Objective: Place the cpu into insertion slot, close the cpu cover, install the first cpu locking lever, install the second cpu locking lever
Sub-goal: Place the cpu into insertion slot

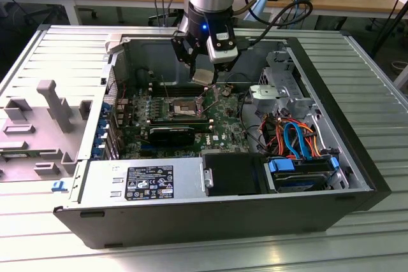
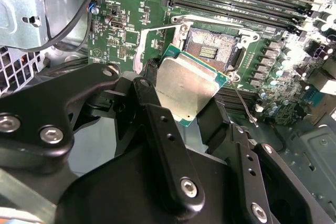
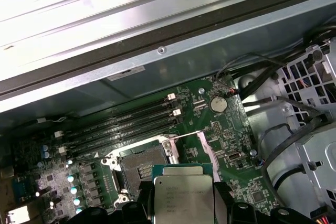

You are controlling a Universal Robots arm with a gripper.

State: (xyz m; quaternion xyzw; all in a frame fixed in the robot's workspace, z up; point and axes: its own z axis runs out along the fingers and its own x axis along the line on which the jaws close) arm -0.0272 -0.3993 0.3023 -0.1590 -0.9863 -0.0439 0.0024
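Second wrist view: black pincer clamped on the flat, square, silvery-grey cpu, held clear of the dark-centred, silver-rimmed square insertion slot; slot lies uncovered.

Lighting is bright, diffuse and overhead. In the first wrist view, glare overexposes the ribbed bench. In the second wrist view, the cpu top reflects brightly. The computer case walls shade its interior.

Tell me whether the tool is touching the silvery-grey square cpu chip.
Touching. The second wrist view shows the tool with its black fingers pressed against opposite edges of the silvery-grey square cpu.
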